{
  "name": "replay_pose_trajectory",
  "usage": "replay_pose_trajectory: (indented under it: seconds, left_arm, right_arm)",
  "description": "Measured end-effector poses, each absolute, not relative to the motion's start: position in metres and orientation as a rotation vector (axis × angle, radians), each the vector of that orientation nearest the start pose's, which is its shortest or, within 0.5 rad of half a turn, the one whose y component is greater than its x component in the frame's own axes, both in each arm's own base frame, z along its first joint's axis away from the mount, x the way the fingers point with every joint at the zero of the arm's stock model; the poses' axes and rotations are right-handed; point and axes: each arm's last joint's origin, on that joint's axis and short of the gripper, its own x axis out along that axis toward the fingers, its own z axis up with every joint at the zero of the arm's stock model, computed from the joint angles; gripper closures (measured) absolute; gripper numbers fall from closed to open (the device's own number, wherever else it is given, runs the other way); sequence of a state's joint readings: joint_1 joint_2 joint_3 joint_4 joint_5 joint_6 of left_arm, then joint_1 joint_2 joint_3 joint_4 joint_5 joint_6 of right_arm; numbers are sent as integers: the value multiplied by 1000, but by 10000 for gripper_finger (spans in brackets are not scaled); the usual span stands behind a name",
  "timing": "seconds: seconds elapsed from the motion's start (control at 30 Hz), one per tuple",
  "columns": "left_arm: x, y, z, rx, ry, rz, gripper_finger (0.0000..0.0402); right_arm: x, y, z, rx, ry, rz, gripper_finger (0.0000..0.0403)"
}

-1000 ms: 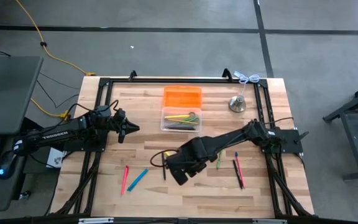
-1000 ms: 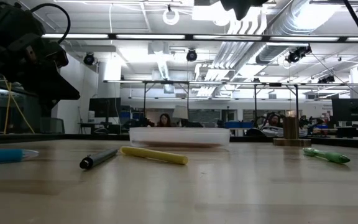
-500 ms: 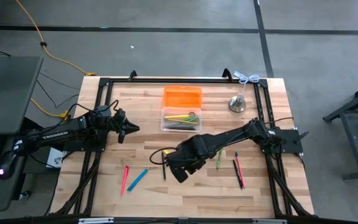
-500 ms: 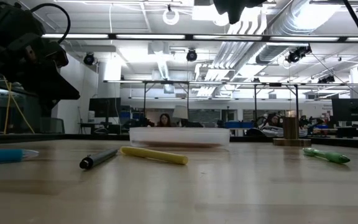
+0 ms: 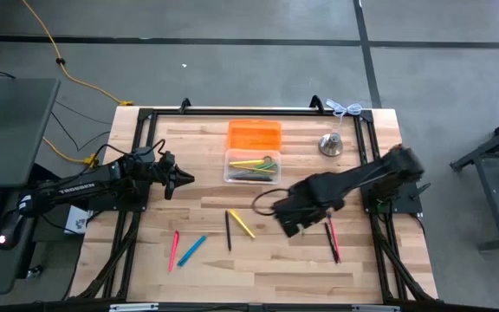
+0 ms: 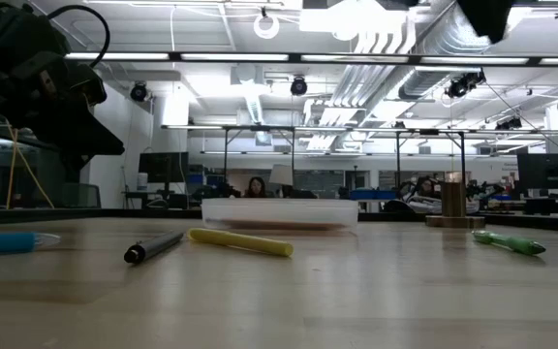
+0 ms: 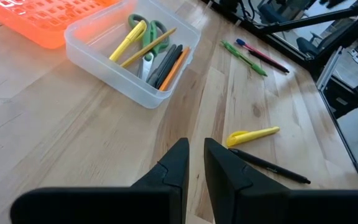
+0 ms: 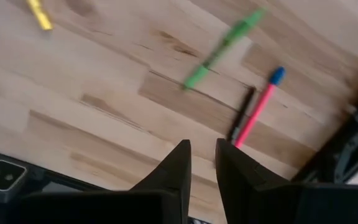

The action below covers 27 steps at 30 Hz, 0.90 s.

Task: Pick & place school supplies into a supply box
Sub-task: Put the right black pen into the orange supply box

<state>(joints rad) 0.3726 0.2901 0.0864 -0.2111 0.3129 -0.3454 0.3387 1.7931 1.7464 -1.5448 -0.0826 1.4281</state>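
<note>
Left gripper (image 5: 187, 180) hovers beside the supply box (image 5: 251, 167), fingers a narrow slit apart, empty; box holds yellow marker (image 7: 127, 41), scissors (image 7: 146, 37), dark pens; right gripper (image 8: 201, 163), slightly parted, empty, hangs above green pen (image 8: 222, 47) on wooden table (image 5: 258, 269).

Hidden and cut off

The right arm (image 5: 345, 186) covers the green pen in the high view; the low view crops a blue pen (image 6: 3, 242) and shows the supply box (image 6: 279, 212) contents unreadably.
</note>
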Motion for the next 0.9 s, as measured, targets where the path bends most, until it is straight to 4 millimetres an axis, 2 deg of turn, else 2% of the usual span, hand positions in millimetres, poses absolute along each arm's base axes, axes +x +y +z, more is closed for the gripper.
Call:
replay_pose_trajectory:
  seconds: [0.2,0.4,0.6,0.73,0.9]
  left_arm:
    - [102,31,150,-479,377,132,323]
    - [102,31,150,-479,377,134,323]
    - [102,31,150,-478,376,135,323]
    - [102,31,150,-478,375,136,323]
    - [102,31,150,-476,374,142,323]
  right_arm:
    - [256,98,316,962,1459,-879,350]
    - [226,88,306,1038,1456,-872,351]
    - [216,85,279,1054,1454,-844,353]
    - [211,85,257,1051,1539,-835,359]
    - [211,85,234,1074,1546,-808,365]
